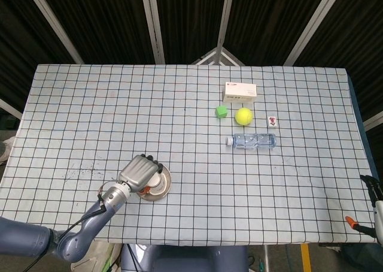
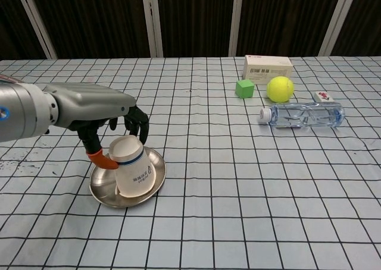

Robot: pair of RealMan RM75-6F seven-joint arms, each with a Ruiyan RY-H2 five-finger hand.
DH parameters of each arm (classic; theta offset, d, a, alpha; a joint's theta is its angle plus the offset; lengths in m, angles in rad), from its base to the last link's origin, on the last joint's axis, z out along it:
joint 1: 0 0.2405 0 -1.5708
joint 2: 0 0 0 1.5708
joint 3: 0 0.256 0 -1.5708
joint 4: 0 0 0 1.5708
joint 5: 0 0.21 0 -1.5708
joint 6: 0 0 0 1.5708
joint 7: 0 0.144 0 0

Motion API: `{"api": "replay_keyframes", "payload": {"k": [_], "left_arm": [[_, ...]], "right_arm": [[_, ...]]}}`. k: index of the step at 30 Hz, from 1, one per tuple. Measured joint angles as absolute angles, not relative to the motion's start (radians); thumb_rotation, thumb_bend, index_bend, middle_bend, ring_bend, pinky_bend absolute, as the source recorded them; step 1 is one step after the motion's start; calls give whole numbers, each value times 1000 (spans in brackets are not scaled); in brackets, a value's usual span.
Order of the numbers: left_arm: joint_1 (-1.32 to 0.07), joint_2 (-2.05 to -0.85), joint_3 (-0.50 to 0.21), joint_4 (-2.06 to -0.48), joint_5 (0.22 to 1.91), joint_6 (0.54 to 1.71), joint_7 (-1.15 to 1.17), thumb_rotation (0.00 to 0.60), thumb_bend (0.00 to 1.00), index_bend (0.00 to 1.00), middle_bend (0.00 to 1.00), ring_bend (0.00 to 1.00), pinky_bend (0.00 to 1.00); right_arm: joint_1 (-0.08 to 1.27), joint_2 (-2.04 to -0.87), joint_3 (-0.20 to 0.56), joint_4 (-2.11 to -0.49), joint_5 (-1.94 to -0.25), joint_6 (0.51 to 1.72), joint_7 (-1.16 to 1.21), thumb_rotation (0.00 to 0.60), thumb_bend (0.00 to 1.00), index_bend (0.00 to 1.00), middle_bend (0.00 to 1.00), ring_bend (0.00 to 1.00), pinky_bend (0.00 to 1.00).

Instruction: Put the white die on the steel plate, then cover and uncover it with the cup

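Gripping the inverted cup (image 2: 132, 169) on the steel plate (image 2: 153, 178), left hand (image 2: 101, 118) fingers (image 2: 138, 122) wrapped around it.

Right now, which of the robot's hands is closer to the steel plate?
Left. The left hand is over the steel plate, gripping the inverted paper cup on it. The right hand is at the right edge of the head view.

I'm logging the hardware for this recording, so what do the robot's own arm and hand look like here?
The left arm is a smooth silver-grey cylinder with a small blue light. The left hand has a grey metallic shell, black fingers and an orange thumb tip. In the head view a thin black cable runs along the bluish-grey forearm.
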State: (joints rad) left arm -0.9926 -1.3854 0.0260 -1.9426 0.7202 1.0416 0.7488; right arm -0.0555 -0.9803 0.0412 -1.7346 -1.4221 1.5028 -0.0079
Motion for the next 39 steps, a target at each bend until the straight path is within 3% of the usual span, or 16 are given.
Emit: {"api": "replay_keyframes", "payload": {"k": [14,27,39], "left_arm": [[-1001,-1328,72,-1957,688,1037,805,600,480,495,422,256,304],[-980,-1437,51,-1831,808,1128,822,600,480,496,422,256,305],[-961,-1544,38,-1752,903,1124,814,600,480,495,422,256,304]], "right_arm": [[-53,-980,40,-1737,-1420,1497,-5,600,42,124,140,145,139],[-52,-978,37,-1740,-1417,1488,-4,600,41,123,140,145,139],[-51,-975,36,-1741,-1415,1484,-2,600,42,124,140,145,139]]}}
